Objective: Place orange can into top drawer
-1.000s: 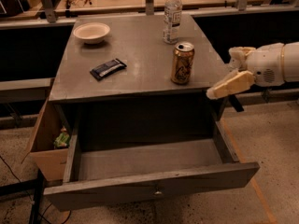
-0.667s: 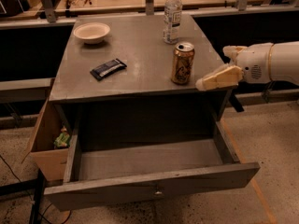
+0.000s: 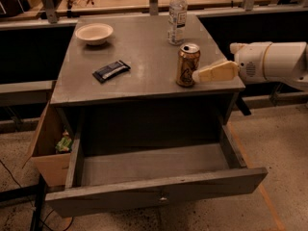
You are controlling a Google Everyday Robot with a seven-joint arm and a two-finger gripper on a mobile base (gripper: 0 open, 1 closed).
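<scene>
The gripper (image 3: pixel 201 74) reaches in from the right edge of the view, level with the lower half of the orange can (image 3: pixel 187 65), its cream tip touching or just short of the can's side; whether it is spread or pressed together cannot be told. The can stands upright at the gripper's tip, on the grey tabletop (image 3: pixel 139 52) close to the front edge, with its long axis vertical and its silver top and pull tab facing up. A dark graphic shows on its side, but no word on it can be read. Beyond the can, farther from the gripper, stands a clear water bottle (image 3: pixel 177 16) with a white cap; its label carries print too small to make out. Well across the top from the gripper lie a dark snack packet (image 3: pixel 111 70) — its lettering unreadable — and a pale bowl (image 3: pixel 94 32). Below the gripper and toward the camera, the top drawer (image 3: pixel 159 195) is pulled fully out, its small metal knob central on the front panel. A brown cardboard box (image 3: pixel 48 143) sits at the drawer's far side, something green inside it.
</scene>
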